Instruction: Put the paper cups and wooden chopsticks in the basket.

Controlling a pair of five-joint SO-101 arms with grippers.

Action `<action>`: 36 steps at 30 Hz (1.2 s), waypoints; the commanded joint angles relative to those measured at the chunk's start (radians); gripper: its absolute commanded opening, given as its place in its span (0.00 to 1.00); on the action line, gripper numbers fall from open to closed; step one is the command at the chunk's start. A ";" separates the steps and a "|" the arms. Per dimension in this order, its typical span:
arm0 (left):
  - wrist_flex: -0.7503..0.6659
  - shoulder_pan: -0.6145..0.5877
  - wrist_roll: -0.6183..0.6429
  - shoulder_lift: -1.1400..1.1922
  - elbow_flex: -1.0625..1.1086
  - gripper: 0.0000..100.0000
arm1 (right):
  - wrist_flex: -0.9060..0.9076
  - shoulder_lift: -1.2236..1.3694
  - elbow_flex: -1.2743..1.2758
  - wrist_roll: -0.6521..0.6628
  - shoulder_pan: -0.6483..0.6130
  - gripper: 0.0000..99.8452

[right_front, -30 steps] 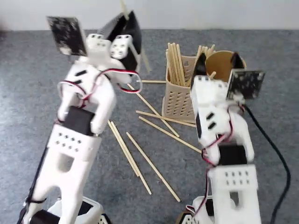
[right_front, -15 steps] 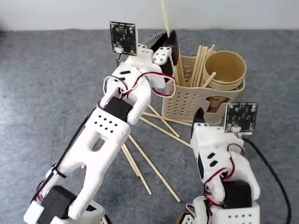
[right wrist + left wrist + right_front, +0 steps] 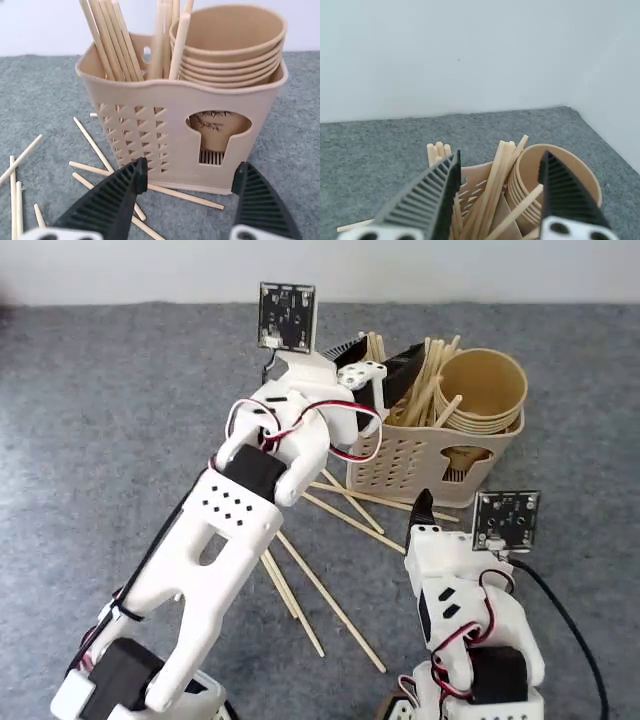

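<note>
A beige plastic basket (image 3: pixel 400 465) stands at the back right, holding a stack of paper cups (image 3: pixel 484 390) and several upright wooden chopsticks (image 3: pixel 432 368). My left gripper (image 3: pixel 380 360) hovers open just above the basket's left compartment, nothing between its fingers; in its own view its gripper (image 3: pixel 495 200) looks down on the chopsticks (image 3: pixel 495 185) and cups (image 3: pixel 555 170). My right gripper (image 3: pixel 425 510) stands open and empty, low in front of the basket (image 3: pixel 165 115). Several loose chopsticks (image 3: pixel 322 600) lie on the carpet.
The grey carpet (image 3: pixel 110 420) is bare to the left and back. Loose chopsticks (image 3: pixel 95 145) lie against the basket's front foot, others (image 3: pixel 345 495) under the left arm. A white wall (image 3: pixel 470 50) runs behind the basket.
My left arm swung right over the basket with an upright chopstick, then opened; the stick is gone from its fingers. My right arm drew back from the basket toward the front.
</note>
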 commanded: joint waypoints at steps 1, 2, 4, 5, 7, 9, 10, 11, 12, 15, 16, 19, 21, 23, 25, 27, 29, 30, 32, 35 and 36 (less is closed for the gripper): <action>0.130 -0.043 0.008 -0.118 -0.127 0.25 | 0.010 -0.008 0.023 0.026 0.005 0.28; 0.169 -0.063 0.008 -0.140 -0.137 0.25 | 0.010 -0.008 0.032 0.028 0.004 0.28; 0.239 -0.114 0.008 -0.189 -0.139 0.24 | 0.010 -0.008 0.041 0.029 -0.007 0.28; 0.272 -0.141 0.008 -0.213 -0.136 0.24 | 0.022 -0.008 0.041 0.031 -0.015 0.28; 0.341 -0.203 0.008 -0.261 -0.134 0.24 | 0.059 -0.008 0.035 0.031 -0.047 0.28; 0.405 -0.261 0.008 -0.305 -0.134 0.24 | 0.085 -0.008 0.035 0.031 -0.090 0.28; 0.439 -0.288 0.008 -0.328 -0.134 0.24 | 0.096 -0.008 0.035 0.029 -0.108 0.28; 0.474 -0.318 0.008 -0.354 -0.134 0.24 | 0.102 -0.008 0.035 0.026 -0.124 0.28; 0.516 -0.350 0.008 -0.377 -0.133 0.24 | 0.107 -0.008 0.035 0.026 -0.139 0.28; 0.643 -0.448 -0.028 -0.445 -0.133 0.24 | 0.142 -0.008 0.038 0.025 -0.193 0.28; 0.687 -0.480 -0.068 -0.465 -0.133 0.24 | 0.150 -0.008 0.041 0.023 -0.214 0.28; 0.815 -0.555 -0.135 -0.514 -0.125 0.24 | 0.153 -0.002 0.041 -0.005 -0.283 0.28; 0.884 -0.586 -0.138 -0.545 -0.094 0.24 | 0.153 0.031 0.041 -0.012 -0.343 0.28; 0.919 -0.615 -0.141 -0.583 -0.042 0.24 | 0.143 0.094 0.035 -0.041 -0.395 0.28; 0.922 -0.666 -0.144 -0.621 0.025 0.24 | 0.128 0.182 0.017 -0.068 -0.429 0.28; 0.893 -0.710 -0.155 -0.657 0.110 0.24 | 0.105 0.289 -0.018 -0.075 -0.447 0.28; 0.848 -0.743 -0.184 -0.692 0.209 0.24 | 0.079 0.401 -0.060 -0.075 -0.458 0.28; 0.824 -0.755 -0.195 -0.709 0.260 0.24 | 0.062 0.456 -0.080 -0.072 -0.466 0.28; 0.772 -0.776 -0.199 -0.746 0.369 0.24 | 0.030 0.556 -0.118 -0.071 -0.484 0.28; 0.683 -0.833 -0.201 -0.801 0.519 0.24 | -0.001 0.696 -0.187 -0.072 -0.509 0.28; 0.654 -0.859 -0.212 -0.822 0.565 0.24 | -0.004 0.740 -0.215 -0.074 -0.516 0.28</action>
